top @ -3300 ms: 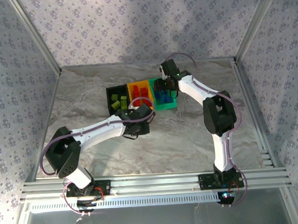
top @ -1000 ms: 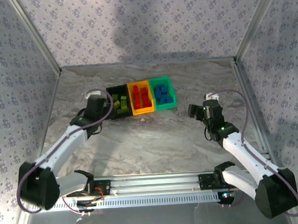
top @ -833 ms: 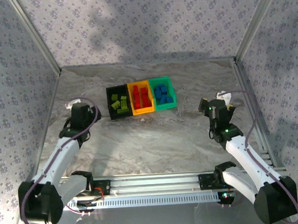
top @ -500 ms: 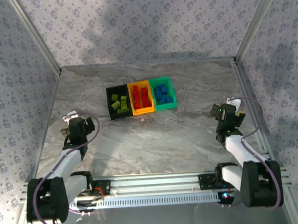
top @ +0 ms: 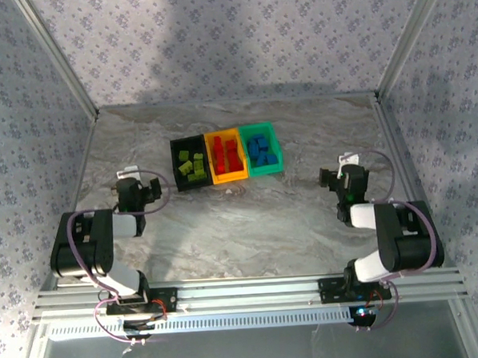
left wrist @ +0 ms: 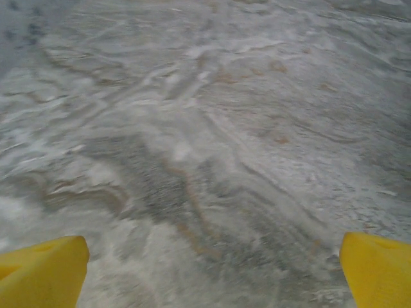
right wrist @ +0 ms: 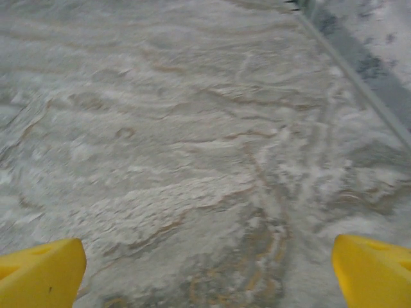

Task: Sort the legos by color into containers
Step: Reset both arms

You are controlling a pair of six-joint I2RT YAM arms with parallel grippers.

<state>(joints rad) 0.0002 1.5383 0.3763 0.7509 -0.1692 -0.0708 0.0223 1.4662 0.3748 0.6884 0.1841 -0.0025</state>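
Item 1, yellow-orange bin [top: 228, 178]: I am taking this as my reference mark. It is sitting in the middle of a row of three bins on the marbled table [top: 249, 226], and red legos [top: 226, 155] are lying heaped inside it.

Item 2, black bin [top: 176, 162]: it is standing right against the left side of the yellow-orange bin, and lime green legos [top: 192, 164] are lying inside it.

Item 3, green bin [top: 264, 171]: it is standing right against the right side of the yellow-orange bin, and blue legos [top: 259, 148] are lying inside it.

Item 4, left gripper [top: 135, 192]: it is hanging close over the table, well apart from the yellow-orange bin, out to its left and nearer the arm bases. On the left wrist camera I am seeing its yellow fingers [left wrist: 45, 269] sitting at opposite edges of the view with bare table between them. I am reading the jaws as spread wide and gripping nothing.

Item 5, right gripper [top: 339, 182]: it is hanging well apart from the yellow-orange bin, out to its right and nearer the bases. On the right wrist camera its yellow fingertips [right wrist: 376, 269] are likewise standing far apart over bare table, gripping nothing. A metal frame rail [right wrist: 359, 77] is running along the table edge beyond them
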